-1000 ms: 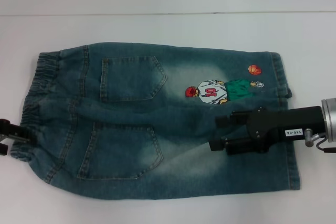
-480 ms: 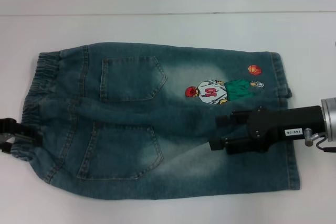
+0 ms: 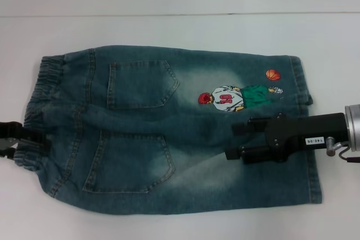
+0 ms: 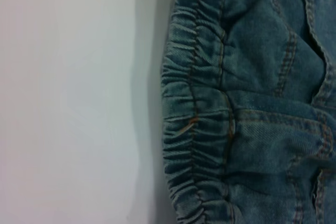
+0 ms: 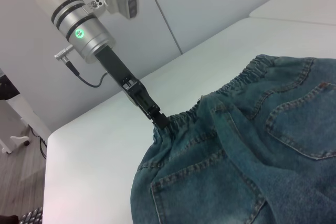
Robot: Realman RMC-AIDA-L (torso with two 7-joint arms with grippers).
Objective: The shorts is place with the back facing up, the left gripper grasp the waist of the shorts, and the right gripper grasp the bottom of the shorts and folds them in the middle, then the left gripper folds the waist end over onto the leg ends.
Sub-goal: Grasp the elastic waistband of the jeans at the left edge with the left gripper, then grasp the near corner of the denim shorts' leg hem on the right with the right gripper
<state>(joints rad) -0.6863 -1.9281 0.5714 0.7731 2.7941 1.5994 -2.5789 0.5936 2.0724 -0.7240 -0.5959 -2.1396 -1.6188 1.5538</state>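
Left hand (image 3: 22, 139) meets waist edge (image 3: 35, 105).

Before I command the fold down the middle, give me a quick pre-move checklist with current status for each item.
1. Shorts back side up, pockets showing: ok.
2. Left gripper at the waist of the shorts: ok, it reaches the ruffled band.
3. Left jaws closed on the band: cannot tell.
4. Right gripper at the bottom of the shorts: not ok, it hangs over the leg, short of the hems.
5. Right jaws holding fabric: not ok, open.

shorts (image 3: 169, 133): faded blue-green denim | ball patch (image 3: 273, 75): orange
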